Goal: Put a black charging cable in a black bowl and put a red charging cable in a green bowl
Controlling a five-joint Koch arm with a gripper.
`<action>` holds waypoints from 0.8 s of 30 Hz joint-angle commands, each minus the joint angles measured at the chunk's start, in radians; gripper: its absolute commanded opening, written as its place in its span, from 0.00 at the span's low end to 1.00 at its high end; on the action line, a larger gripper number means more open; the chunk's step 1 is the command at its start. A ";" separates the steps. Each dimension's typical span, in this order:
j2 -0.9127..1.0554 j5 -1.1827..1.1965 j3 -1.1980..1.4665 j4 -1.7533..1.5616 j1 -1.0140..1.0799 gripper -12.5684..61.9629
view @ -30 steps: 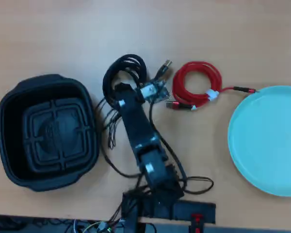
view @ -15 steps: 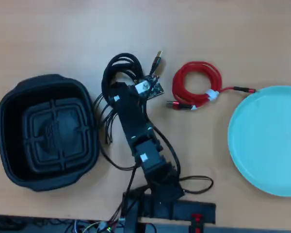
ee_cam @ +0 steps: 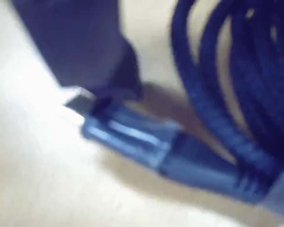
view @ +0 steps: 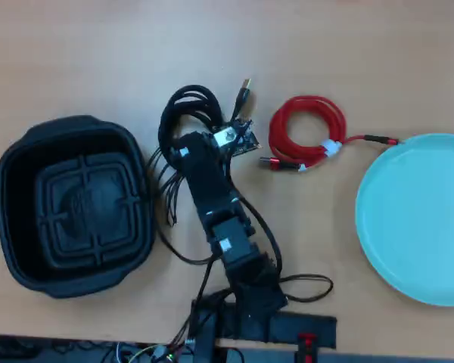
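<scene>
Two cables: both are lying on the table, neither bowl filled.
Black cable (view: 188,113): I'm hovering over its coil — near the black bowl (view: 19,162).
Gripper (view: 183,144): I can't tell whether it's apart or together.
Red cable (view: 306,134): it's waiting beside the green bowl (view: 416,219).

In the overhead view we see the black bowl (view: 72,204) at the left of the table (view: 98,53) and the green bowl (view: 416,219) at the right edge. Between them lie two coils: the black cable (view: 188,106) under the arm (view: 212,193), and the red cable (view: 309,134) just right of it, near the green bowl's rim.
</scene>
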 commanded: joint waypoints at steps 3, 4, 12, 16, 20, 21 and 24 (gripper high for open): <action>0.002 -0.014 -0.060 0.037 0.003 0.69; 0.002 -0.012 -0.060 0.035 0.003 0.65; 0.005 -0.012 -0.067 0.028 -0.009 0.40; 0.011 -0.002 -0.069 0.028 -0.014 0.21; 0.014 -0.002 -0.092 0.028 -0.012 0.07; 0.014 -0.002 -0.097 0.028 -0.012 0.08; 0.014 0.002 -0.127 0.034 -0.006 0.08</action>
